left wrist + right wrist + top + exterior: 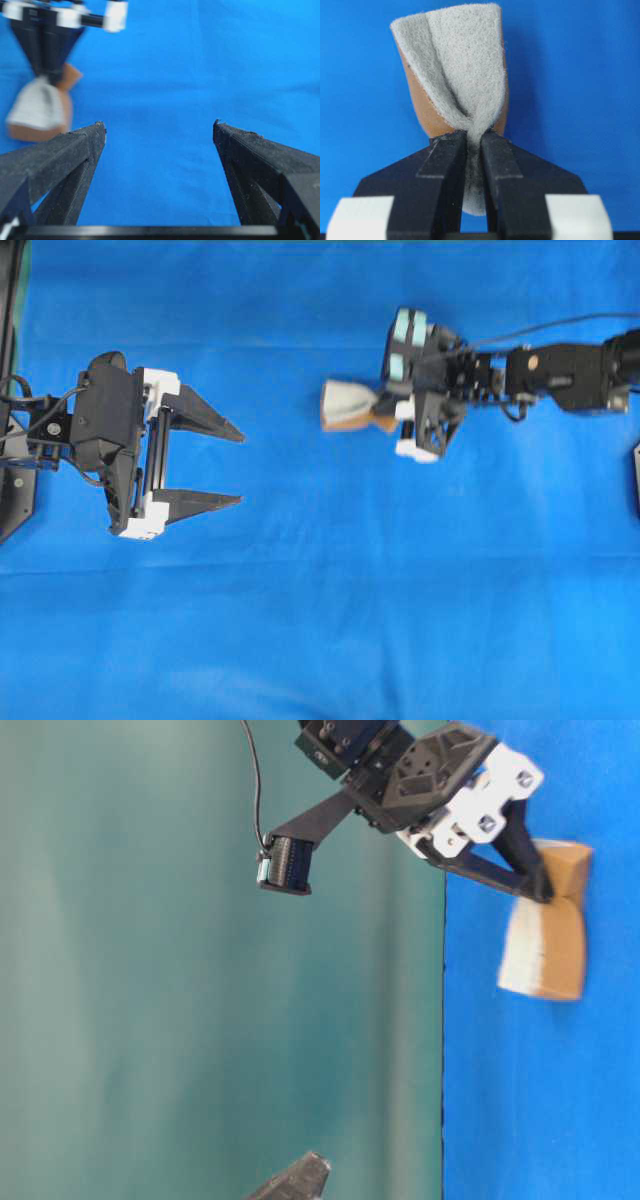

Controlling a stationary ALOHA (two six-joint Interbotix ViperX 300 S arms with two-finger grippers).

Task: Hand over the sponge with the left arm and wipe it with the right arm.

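Observation:
The sponge [347, 405], grey-white scouring face over orange-tan foam, hangs pinched at one end in my right gripper [385, 412], which is shut on it. In the right wrist view the sponge [457, 75] is squeezed narrow where the two black fingers [445, 165] clamp it, and it fans out beyond their tips. My left gripper [240, 468] stands wide open to the left of the sponge, apart from it, with only blue cloth between its fingers [75, 150]. From the left wrist the sponge [37, 107] appears at upper left.
A blue cloth [330, 620] covers the whole table. In the table-level view a teal wall [200, 970] backs the scene, the right arm [420, 780] reaches in from the top, and the sponge [545, 945] hangs below the fingertips.

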